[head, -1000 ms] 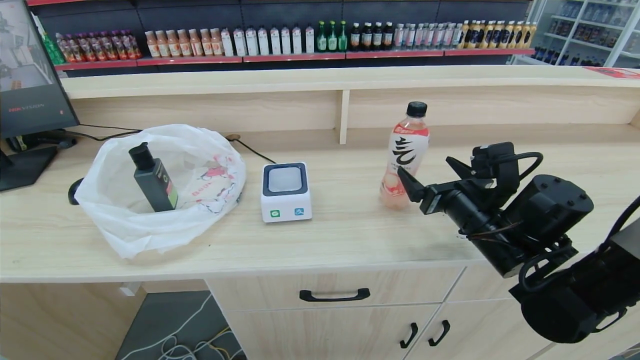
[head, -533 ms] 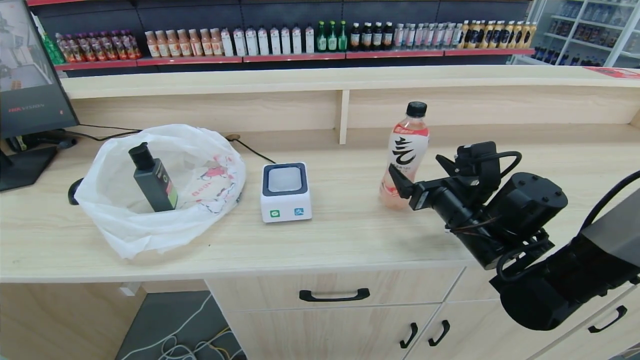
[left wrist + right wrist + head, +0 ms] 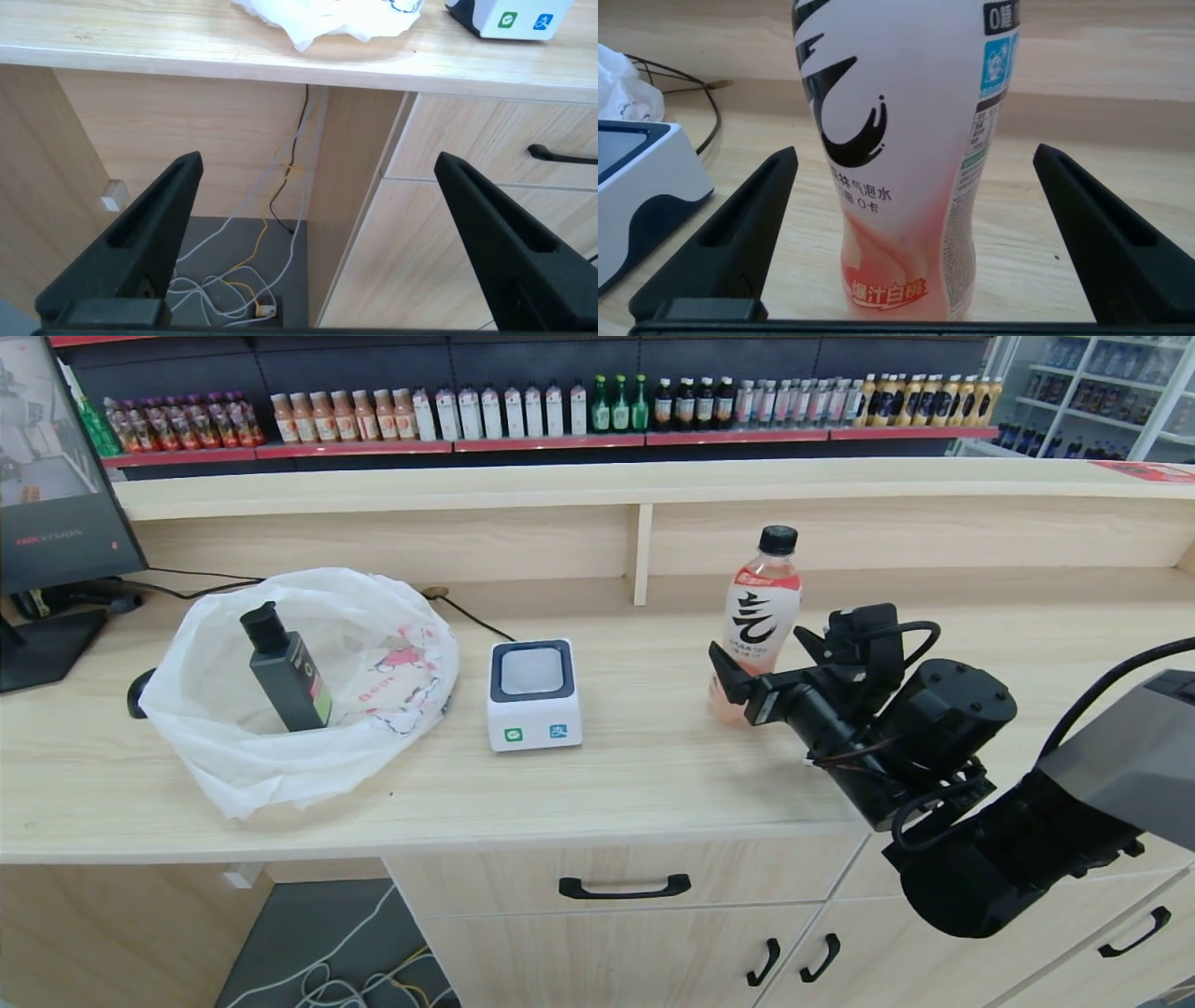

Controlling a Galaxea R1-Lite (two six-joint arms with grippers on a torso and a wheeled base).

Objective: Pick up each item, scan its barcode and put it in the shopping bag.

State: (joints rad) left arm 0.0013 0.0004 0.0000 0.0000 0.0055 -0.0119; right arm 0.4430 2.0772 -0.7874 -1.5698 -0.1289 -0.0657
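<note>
You had a matt, pale wood-grain desk (image 3: 653,775), a thin crinkled white plastic shopping bag (image 3: 233,765), a glossy translucent plastic bottle (image 3: 764,616) and a smooth white plastic scanner (image 3: 534,714).

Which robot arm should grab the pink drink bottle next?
The right. The right claw, open, sits either side of the pink bottle; the left claw hangs open in front of the counter.
</note>
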